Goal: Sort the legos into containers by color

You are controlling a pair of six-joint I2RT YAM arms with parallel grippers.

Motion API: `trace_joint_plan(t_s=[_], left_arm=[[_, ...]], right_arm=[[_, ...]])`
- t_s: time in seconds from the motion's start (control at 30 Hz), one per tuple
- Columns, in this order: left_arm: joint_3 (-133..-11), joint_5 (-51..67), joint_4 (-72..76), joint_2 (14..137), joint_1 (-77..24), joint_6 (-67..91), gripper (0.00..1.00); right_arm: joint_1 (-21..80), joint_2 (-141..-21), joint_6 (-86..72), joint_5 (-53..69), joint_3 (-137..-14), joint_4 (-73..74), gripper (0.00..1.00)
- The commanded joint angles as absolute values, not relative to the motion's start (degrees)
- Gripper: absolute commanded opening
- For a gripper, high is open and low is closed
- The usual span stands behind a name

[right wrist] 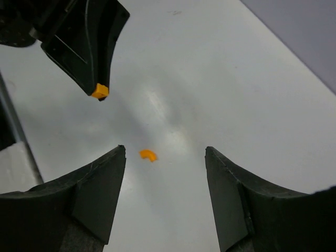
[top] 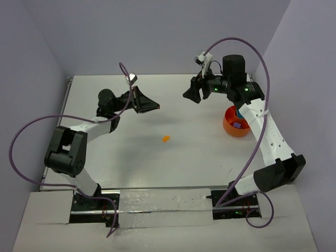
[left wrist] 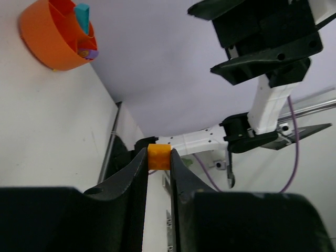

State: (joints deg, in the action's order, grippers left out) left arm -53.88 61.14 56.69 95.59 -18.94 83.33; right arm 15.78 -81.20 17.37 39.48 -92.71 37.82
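Note:
My left gripper (top: 156, 107) hangs above the table, shut on a small orange lego (left wrist: 158, 157) pinched at its fingertips. The right wrist view shows that same lego (right wrist: 100, 91) at the left gripper's tip. My right gripper (right wrist: 165, 149) is open and empty, held high, facing the left gripper from the right (top: 190, 95). A curved orange lego (top: 166, 139) lies on the table between the arms, seen past the right gripper's jaws (right wrist: 148, 154). The orange bowl (top: 229, 127) sits at the right under the right arm. It holds a teal lego (left wrist: 82, 14) and a purple piece (left wrist: 89, 53).
The white table top (top: 131, 157) ends in a metal rail (top: 64, 105) on the left. Purple walls close in the back and both sides. Purple cables (top: 21, 136) loop from both arms.

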Motion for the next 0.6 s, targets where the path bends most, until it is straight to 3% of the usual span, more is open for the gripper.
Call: trace_joint_plan(t_s=[0.0,0.57], left_arm=[[-52.19,58.66,70.82,95.63,-18.63,96.45,0.0],[-50.73,56.13,50.62,91.85,-18.75,94.64,0.0]], right_arm=[[19.78,-81.42,7.91,42.03,-90.57,30.9,0.67],[29.28,-88.49,7.97,42.47,-94.72,31.14,0.68]])
